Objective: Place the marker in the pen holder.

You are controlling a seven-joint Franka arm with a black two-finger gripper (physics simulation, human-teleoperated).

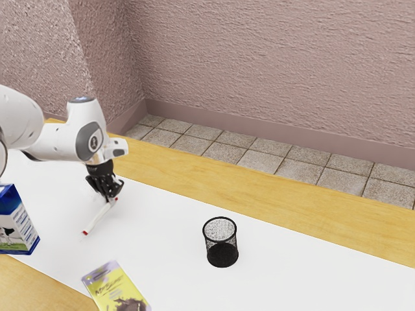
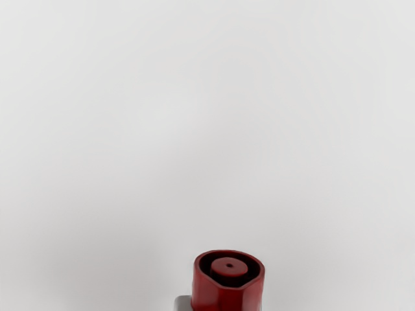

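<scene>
In the exterior view the black gripper (image 1: pixel 111 196) is low over the white table surface at the left, shut on the marker (image 1: pixel 100 217) near one end. The marker is white with red ends and slants from the fingertips down toward the exterior view's lower left. Whether its far end touches the table, I cannot tell. At the wrist view's lower edge, the marker's hollow red end (image 2: pixel 228 288) faces up toward the camera. A black mesh pen holder (image 1: pixel 222 243) stands upright toward the exterior view's right, apart from the gripper.
A blue and white carton (image 1: pixel 18 223) stands at the exterior view's left edge. A yellow packet (image 1: pixel 115 288) lies flat near the bottom, between carton and pen holder. Beyond the white surface runs the table's wooden edge (image 1: pixel 259 178), with a wall behind.
</scene>
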